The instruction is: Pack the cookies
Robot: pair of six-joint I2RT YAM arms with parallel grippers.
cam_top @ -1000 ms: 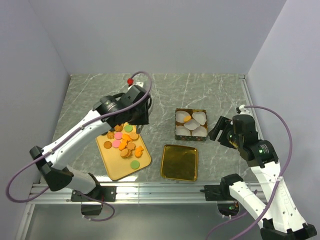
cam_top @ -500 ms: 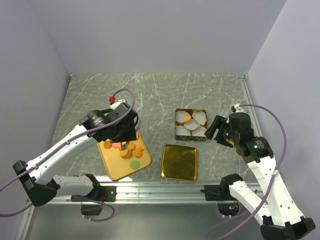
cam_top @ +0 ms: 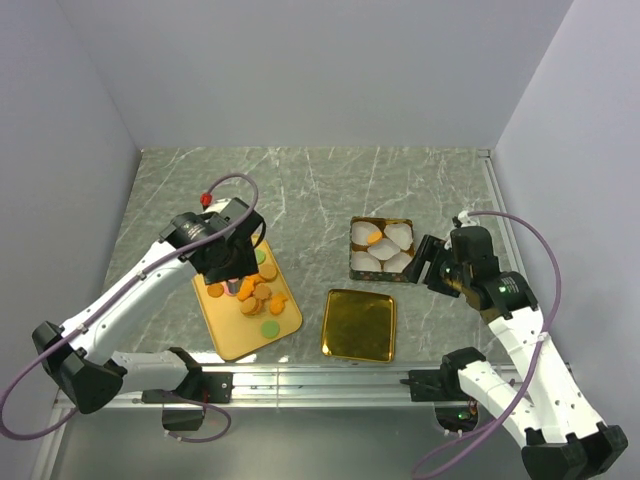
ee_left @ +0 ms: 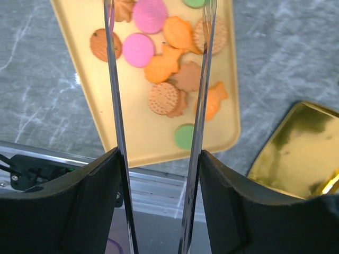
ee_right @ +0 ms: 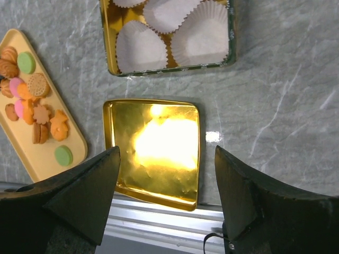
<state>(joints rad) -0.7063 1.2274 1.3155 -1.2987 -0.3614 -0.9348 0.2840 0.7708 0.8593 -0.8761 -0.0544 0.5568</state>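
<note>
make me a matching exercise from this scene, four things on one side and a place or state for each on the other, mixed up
Things:
1. tray
2. tin
3. gold lid
4. left gripper

Places or states:
a. holds white paper cups
b. open, hanging above the tray
c. carries the loose cookies
d. lies on the table between the tin and the near edge

Pairs: 1-c, 2-a, 3-d, 4-b
</note>
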